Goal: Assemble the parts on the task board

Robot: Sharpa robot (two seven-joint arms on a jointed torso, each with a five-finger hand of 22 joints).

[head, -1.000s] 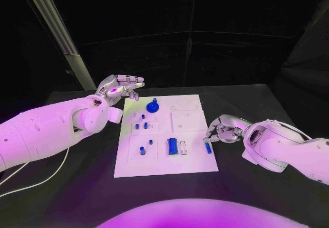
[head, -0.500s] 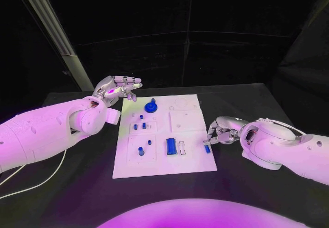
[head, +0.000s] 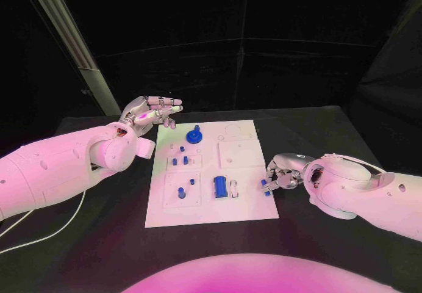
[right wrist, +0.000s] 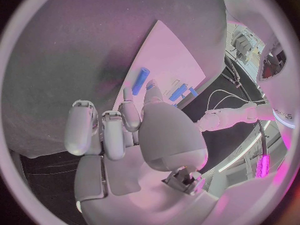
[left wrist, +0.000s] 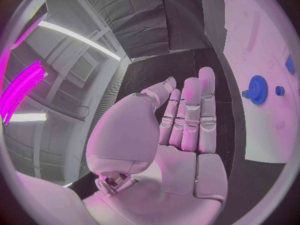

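The right hand [head: 286, 176] sits at the right edge of the task board [head: 246, 210], its fingers [right wrist: 128, 112] curled down toward a small blue peg [head: 264, 184]. They appear to be closing on the peg to pick it up for fitting into a slot, but I cannot tell whether it is already pinched. In the right wrist view a blue cylinder [right wrist: 140, 77] lies on the board just beyond the fingertips.

The left hand [head: 151, 112] hovers off the board's far left corner, fingers apart and holding nothing, probably kept clear while the right works. The blue gear [head: 195, 137] stands near its fingertips, with more parts further down the board.

Since a second ago the right hand has drawn in and turned over the peg, which now shows shorter and slightly shifted. The left hand has barely moved.
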